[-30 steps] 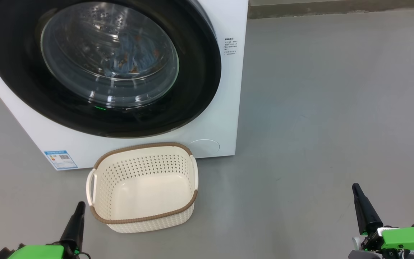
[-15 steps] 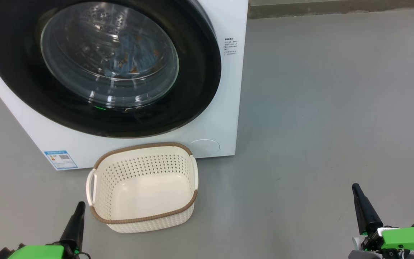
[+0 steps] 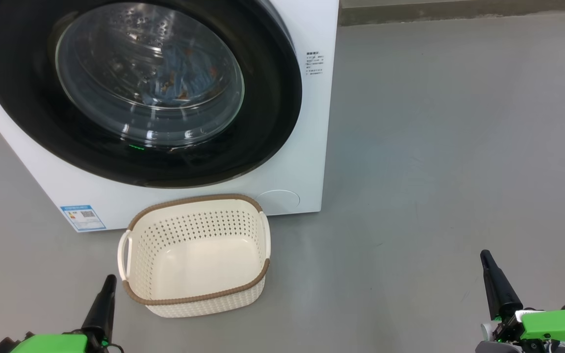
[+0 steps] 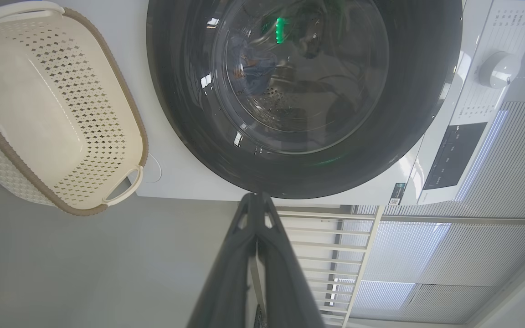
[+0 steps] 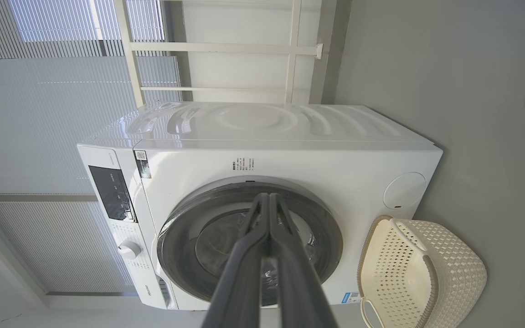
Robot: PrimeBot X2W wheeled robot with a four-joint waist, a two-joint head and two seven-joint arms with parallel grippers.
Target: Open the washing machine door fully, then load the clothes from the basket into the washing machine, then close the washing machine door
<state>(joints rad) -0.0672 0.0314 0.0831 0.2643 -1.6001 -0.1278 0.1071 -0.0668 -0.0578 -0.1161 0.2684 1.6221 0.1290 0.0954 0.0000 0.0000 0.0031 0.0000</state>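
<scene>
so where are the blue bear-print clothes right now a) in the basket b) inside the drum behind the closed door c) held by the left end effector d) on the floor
b: the clothes show through the glass of the shut washing machine door, and the basket sits empty.

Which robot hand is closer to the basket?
The left gripper, at the head view's lower left: its shut fingers end just beside the basket, while the right gripper sits far off across the floor.
</scene>
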